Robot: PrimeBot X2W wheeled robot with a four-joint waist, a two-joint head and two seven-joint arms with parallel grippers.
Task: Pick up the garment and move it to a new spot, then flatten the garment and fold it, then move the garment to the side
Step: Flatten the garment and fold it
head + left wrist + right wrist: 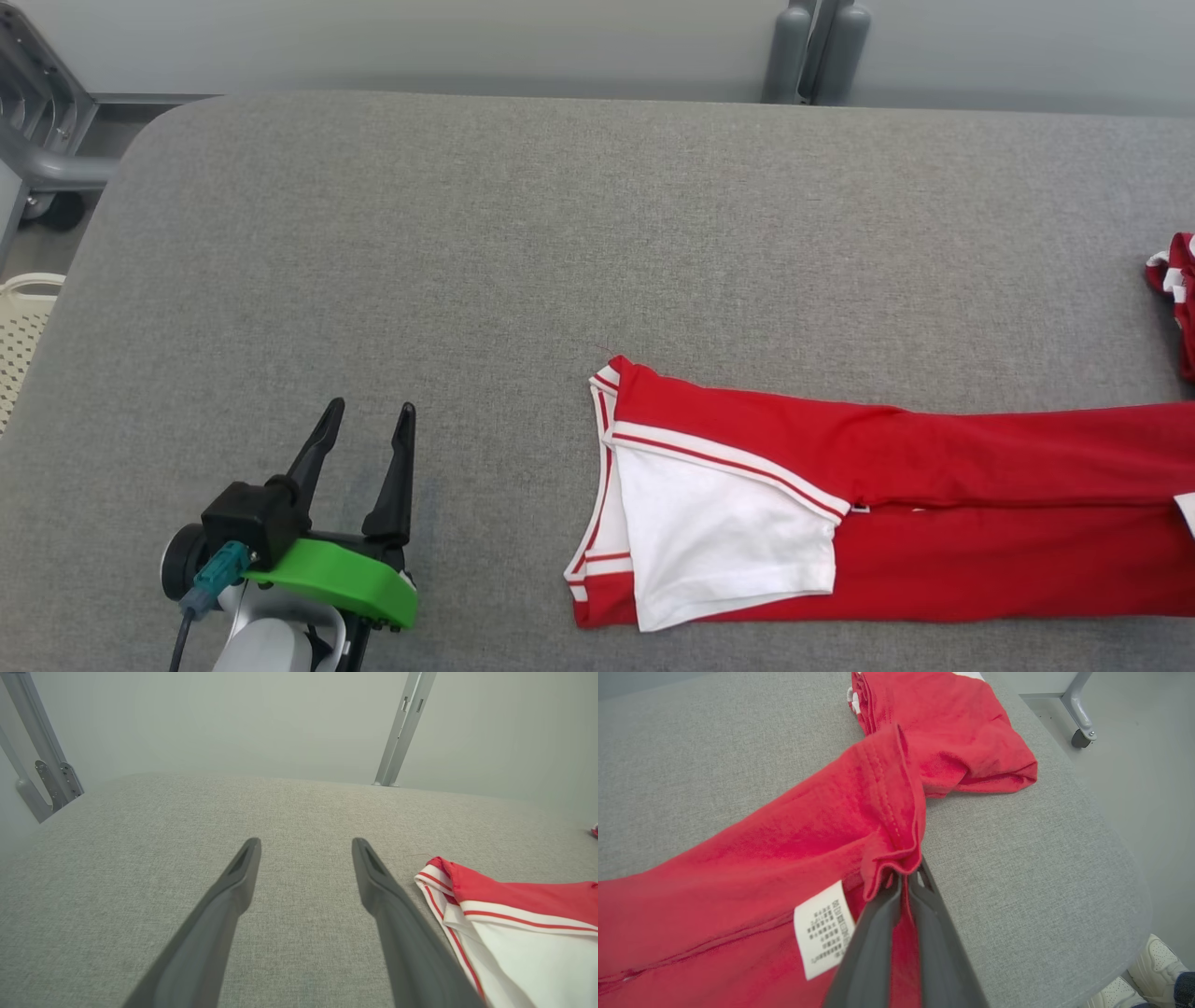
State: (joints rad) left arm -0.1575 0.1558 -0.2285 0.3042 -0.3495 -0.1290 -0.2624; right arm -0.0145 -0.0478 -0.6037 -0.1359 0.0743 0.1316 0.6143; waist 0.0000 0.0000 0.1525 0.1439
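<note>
- Backing the grey surface (467, 233): pale wall (373, 37), metal post (814, 51).
- Left end effector (372, 406) wide open, empty.
- Right end effector (908, 877) pinching red garment (934, 467) hem.

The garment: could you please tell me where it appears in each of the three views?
Head view: garment lies lower right, running from the middle to the right edge.
Left wrist view: bottom right corner, beside the open left hand.
Right wrist view: left and centre, its hem pinched in the shut right hand.
Shared landmark: the grey table.
</note>
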